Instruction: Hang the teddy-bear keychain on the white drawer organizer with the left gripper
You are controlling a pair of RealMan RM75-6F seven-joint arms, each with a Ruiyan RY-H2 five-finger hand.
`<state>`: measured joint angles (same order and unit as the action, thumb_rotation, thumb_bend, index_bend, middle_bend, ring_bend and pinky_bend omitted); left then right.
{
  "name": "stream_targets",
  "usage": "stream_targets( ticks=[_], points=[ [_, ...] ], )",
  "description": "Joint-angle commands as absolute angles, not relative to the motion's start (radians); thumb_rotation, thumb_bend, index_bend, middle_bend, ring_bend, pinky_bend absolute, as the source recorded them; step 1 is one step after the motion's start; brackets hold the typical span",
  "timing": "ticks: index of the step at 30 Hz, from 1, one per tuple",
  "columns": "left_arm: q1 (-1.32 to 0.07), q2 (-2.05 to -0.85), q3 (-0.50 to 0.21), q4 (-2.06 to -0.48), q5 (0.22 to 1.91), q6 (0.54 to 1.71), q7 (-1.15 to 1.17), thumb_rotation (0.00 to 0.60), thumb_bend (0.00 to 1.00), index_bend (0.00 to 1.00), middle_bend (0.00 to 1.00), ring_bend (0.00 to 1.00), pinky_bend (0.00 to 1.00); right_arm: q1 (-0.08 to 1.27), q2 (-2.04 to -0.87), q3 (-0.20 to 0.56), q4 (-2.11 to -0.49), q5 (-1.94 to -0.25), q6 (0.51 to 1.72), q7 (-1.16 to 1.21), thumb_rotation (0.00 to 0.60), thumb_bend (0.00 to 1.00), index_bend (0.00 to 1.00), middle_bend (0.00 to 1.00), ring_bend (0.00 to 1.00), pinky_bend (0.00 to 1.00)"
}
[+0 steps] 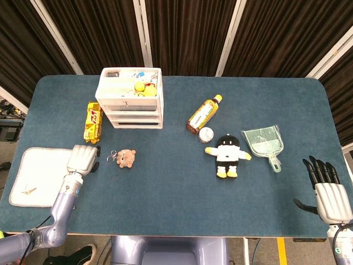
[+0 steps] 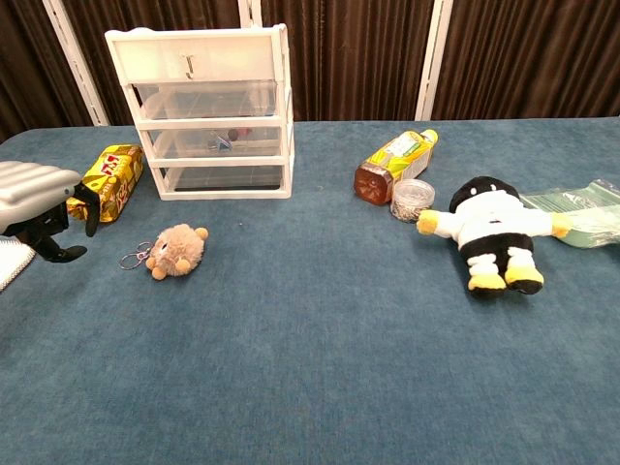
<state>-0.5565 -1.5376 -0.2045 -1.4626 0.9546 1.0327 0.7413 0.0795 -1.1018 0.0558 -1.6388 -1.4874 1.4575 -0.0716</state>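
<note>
One keychain point(image 1: 126, 158) just beside left hand point(image 1: 83, 159).

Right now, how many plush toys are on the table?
2. The teddy-bear keychain lies near the left hand, in front of the white drawer organizer. The black-and-white plush doll lies beside the green dustpan.
</note>
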Motion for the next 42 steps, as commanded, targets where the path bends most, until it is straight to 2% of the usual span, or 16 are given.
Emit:
stream_targets(
  ticks=[1,22,36,42],
  points=[
    [-0.591,-1.576,-0.204,-1.422,0.933,1.018,0.769,0.6,0.35,0.48,0.98,0.85,0.71,0.079,-1.102,0.057,-1.638,-1.486,1.458,-0.069,0.6,0.04,0.01,0.0,0.0,0.0],
    [-0.712,-1.695,-0.185,-1.218,0.882,0.932,0.801,0.6,0.35,0.49,0.98,0.85,0.71,0.074,-1.098,0.064,-1.64,-1.483,1.471,-0.046,0.6,0.04,0.02,0.0,0.0,0.0],
    [-0.745,-1.71,-0.175,-1.189,0.838,0.914,0.805,0.6,0.35,0.51,0.98,0.85,0.71,0.072,-1.1,0.069,-1.64,-1.478,1.475,-0.039,0.6,0.04,0.02,0.0,0.0,0.0],
    [-0.75,-1.715,-0.159,-1.184,0.829,0.911,0.807,0.6,0.38,0.55,0.97,0.85,0.71,0.068,-1.1,0.07,-1.641,-1.48,1.484,-0.034,0.6,0.04,0.02,0.0,0.0,0.0]
  ],
)
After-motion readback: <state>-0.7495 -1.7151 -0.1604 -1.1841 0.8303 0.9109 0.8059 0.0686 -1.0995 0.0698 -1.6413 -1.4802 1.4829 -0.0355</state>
